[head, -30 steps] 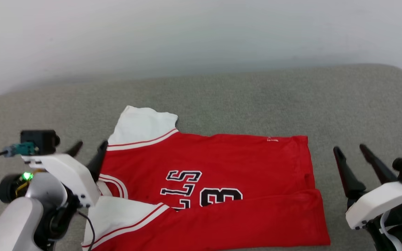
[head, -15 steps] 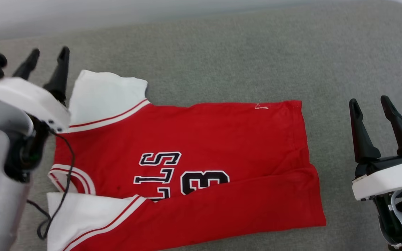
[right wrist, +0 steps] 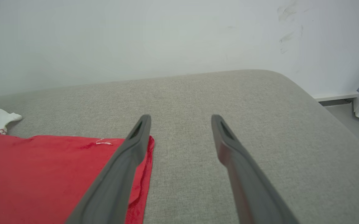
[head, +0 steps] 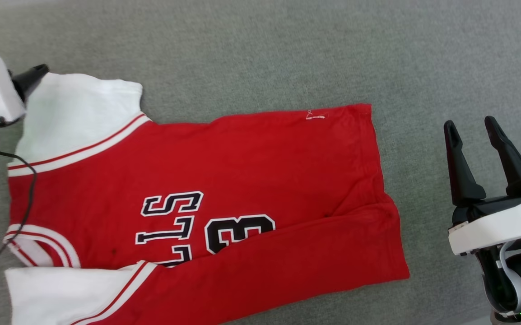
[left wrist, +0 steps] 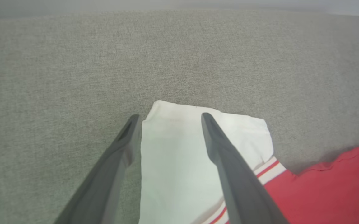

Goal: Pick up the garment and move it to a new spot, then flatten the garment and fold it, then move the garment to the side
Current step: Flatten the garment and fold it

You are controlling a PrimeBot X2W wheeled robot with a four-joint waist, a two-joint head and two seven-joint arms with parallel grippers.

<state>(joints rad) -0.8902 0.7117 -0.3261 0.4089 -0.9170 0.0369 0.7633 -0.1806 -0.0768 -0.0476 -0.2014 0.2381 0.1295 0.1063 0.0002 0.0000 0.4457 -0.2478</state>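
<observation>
Garment [head: 224, 171] lies on a grey woven cushion [head: 287, 49], collar to the robot's left, near edge folded over the chest print. Left gripper [left wrist: 170, 115] spread above the far white sleeve's [left wrist: 173, 155] edge; right gripper [right wrist: 181, 116] spread, holding nothing, beside the hem. Scuffed white wall [right wrist: 104, 37] behind; cushion's right corner rounded.

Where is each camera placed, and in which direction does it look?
Left wrist: on the left arm, looking along the open left end effector at the white sleeve of the garment on the grey surface.
Right wrist: on the right arm, along the open right end effector, past the garment's hem toward the wall.
Head: above, looking down on the garment; both end effectors show at the edges.
Shared: all three see the garment.
</observation>
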